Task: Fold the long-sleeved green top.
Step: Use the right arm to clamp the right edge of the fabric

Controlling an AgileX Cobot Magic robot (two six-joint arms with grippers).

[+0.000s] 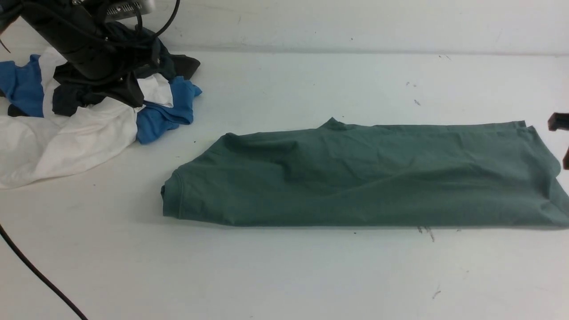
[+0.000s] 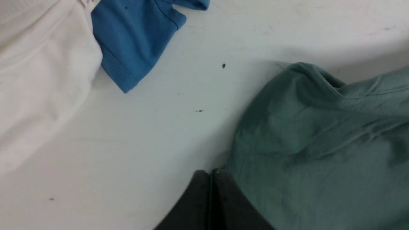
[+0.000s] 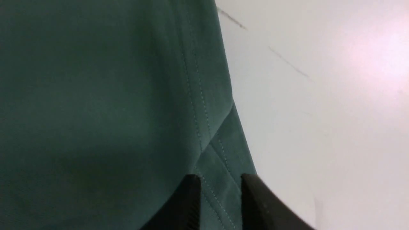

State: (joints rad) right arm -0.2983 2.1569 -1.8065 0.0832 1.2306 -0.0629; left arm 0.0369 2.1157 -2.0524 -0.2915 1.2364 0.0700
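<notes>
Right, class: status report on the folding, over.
Left hand shut, right hand parted. Sage-green cotton long-sleeved top lies in a long band, right end under right hand. Blue, white and dark garment heap sits apart, left.

No legible text (in any view)

Place: looks like a robot lab bench, not anyone's home
Table: plain white tabletop (image 1: 284,275), scuffed with little marks
Backdrop: bare white wall (image 1: 355,22)
Gear: black robot arm (image 1: 84,49), loose cable (image 1: 35,271)
</notes>
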